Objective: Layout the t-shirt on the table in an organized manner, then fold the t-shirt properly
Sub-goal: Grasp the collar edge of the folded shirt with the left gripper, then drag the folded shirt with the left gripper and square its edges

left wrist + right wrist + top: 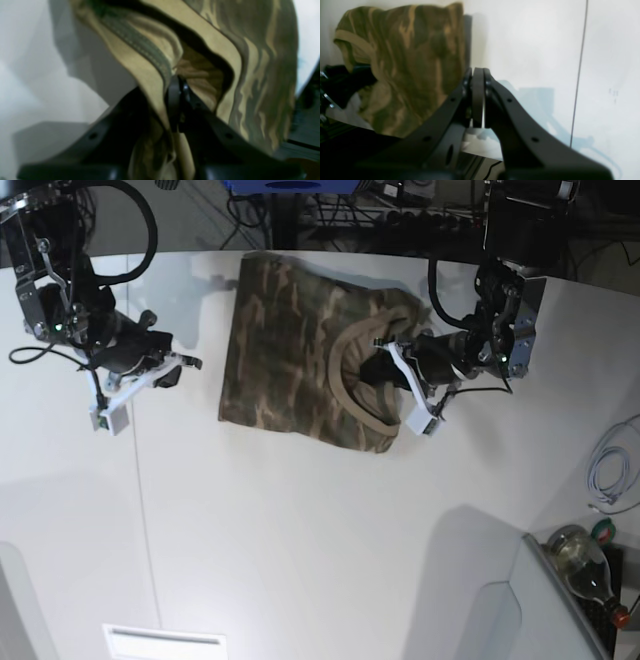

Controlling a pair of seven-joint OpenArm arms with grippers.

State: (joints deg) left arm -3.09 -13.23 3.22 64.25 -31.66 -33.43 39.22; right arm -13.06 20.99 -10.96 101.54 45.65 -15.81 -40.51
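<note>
The soft camouflage t-shirt in green, brown and tan (290, 365) lies bunched and doubled over itself toward the far edge of the wide white surface (320, 550), its tan ribbed collar (345, 380) turned up on the side nearest the left arm. By my reading the laying-out step is in hand: nothing is spread flat yet, and no fold has begun.

The left claw (178, 100) sits at the shirt's collar opening; in the left wrist view its dark jaws have drawn together with tan cloth running between and past them, so it looks clamped on the t-shirt near the collar. The right claw (478, 97) hangs well apart from the shirt, off the side opposite the collar, with its jaws pressed flat together and nothing between them.

The next move likely calls for lifting or drawing the gripped edge away from the pile so the layers separate, with the right claw coming in to pin or take the opposite side. A slip is possible if only one thin layer is caught.

A thin dark seam (145, 510) crosses the surface on the shirt's right-arm side. Beyond the shirt's far edge are cables and dark equipment; a clear bottle (585, 560) stands past the surface's near corner.
</note>
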